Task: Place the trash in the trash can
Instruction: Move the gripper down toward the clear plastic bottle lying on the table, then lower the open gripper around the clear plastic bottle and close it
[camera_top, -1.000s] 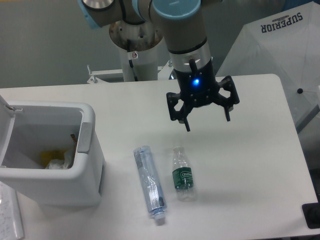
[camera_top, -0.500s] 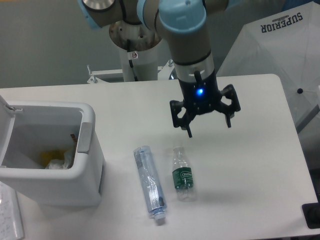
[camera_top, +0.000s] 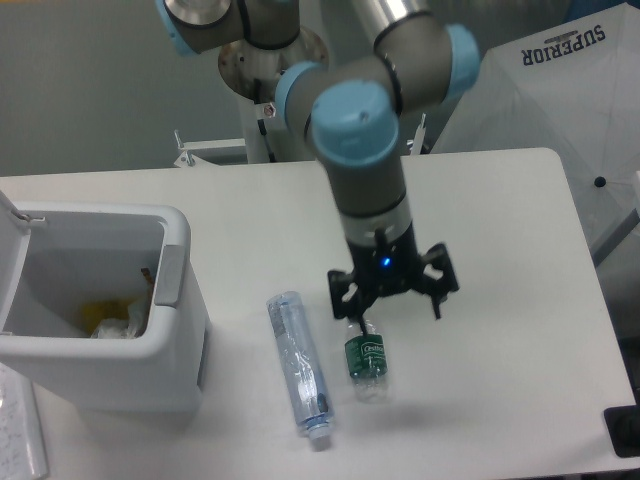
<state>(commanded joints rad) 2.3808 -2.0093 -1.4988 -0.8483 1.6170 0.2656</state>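
Observation:
Two pieces of trash lie on the white table. The longer bluish clear bottle (camera_top: 297, 366) lies with its white cap toward the front edge. The shorter bottle (camera_top: 367, 362) with a dark green label lies just right of it. My gripper (camera_top: 397, 318) hangs open high over the short bottle's upper end, its left finger near the bottle's top and its right finger out to the right. The trash can (camera_top: 95, 310), white and boxy with a grey front tab, stands at the left with its lid open.
Yellow and pale scraps lie inside the bin. A white panel reading SUPERIOR (camera_top: 565, 45) leans at the back right. A dark object (camera_top: 624, 430) sits at the table's front right corner. The robot base (camera_top: 270, 80) stands behind the table.
The arm has dropped and shifted left and toward the front, bringing the open gripper from mid-table height down to well above the short bottle. Neither bottle has moved.

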